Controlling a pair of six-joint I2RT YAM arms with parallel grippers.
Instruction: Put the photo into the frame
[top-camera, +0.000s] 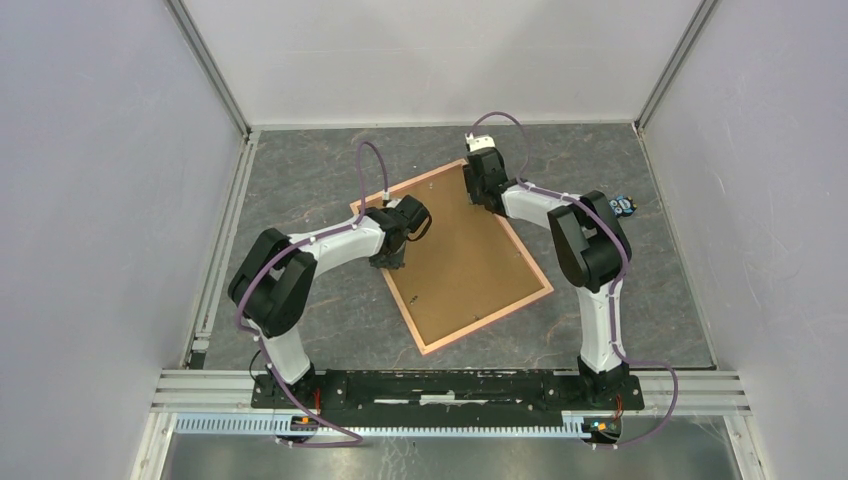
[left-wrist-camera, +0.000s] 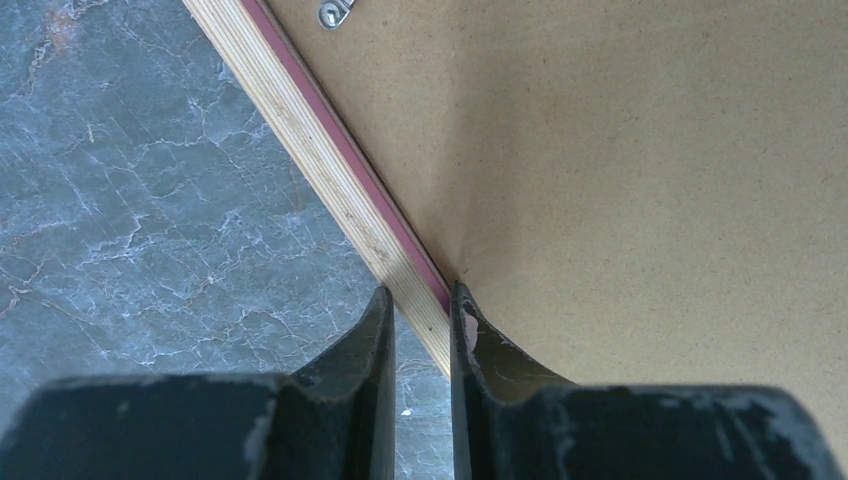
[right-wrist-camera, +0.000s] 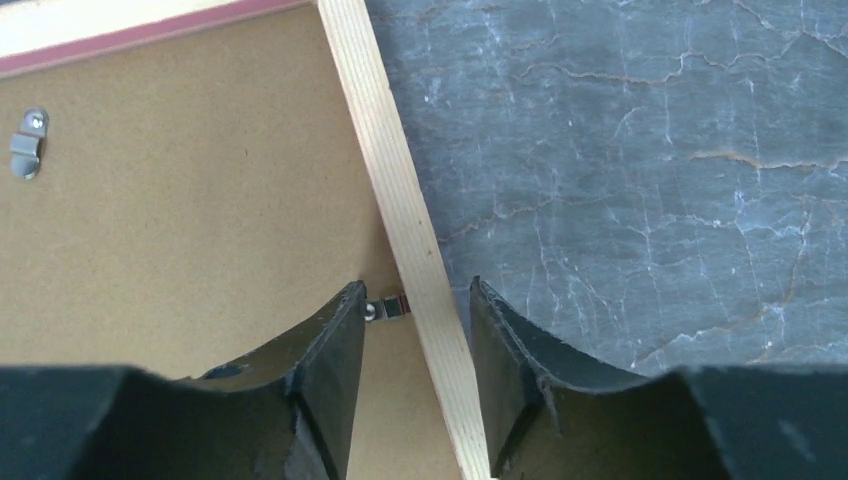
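Note:
The frame (top-camera: 460, 262) lies back up and askew on the marbled grey table, showing brown board (left-wrist-camera: 650, 200) inside a pale wood and pink rail (right-wrist-camera: 395, 170). My left gripper (top-camera: 390, 262) points down at the frame's left rail, and in the left wrist view it (left-wrist-camera: 420, 295) is shut across that rail, one finger outside and one on the board side. My right gripper (top-camera: 488, 203) hangs over the far right rail. Its jaws (right-wrist-camera: 415, 290) straddle the rail open, with gaps on both sides. A small metal clip (right-wrist-camera: 386, 307) sits beside the inner finger. The photo is hidden in every view.
More metal clips (right-wrist-camera: 27, 143) (left-wrist-camera: 335, 12) are set on the board near the rails. A small blue and dark item (top-camera: 623, 206) shows beside the right arm. Pale walls enclose the table on three sides, and an aluminium rail (top-camera: 222, 240) runs along the left.

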